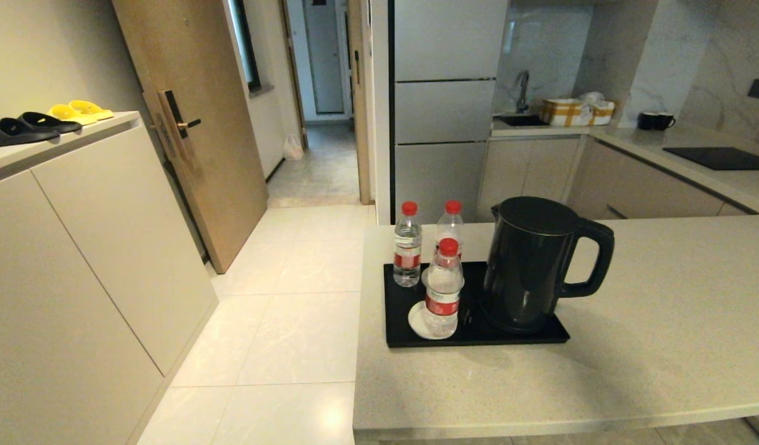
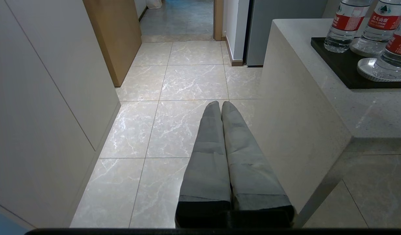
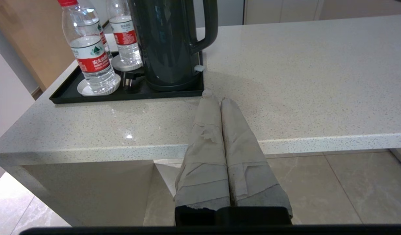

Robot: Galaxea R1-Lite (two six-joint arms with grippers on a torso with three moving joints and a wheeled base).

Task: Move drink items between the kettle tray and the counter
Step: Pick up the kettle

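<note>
A: Where was the kettle (image 1: 531, 266)?
B: On the tray (image 1: 397, 330), at its right end, handle turned right. Three bottles (image 1: 443, 289) stood at the tray's left end, two of them on saucers (image 1: 418, 321). The tray lay near the left edge of the counter (image 1: 664, 346).
A: The grippers?
B: Left gripper (image 2: 221, 106) pressed closed, empty, over the floor (image 2: 174, 124) beside the counter. Right gripper (image 3: 216, 97) likewise closed, empty, before the counter's front edge.
</note>
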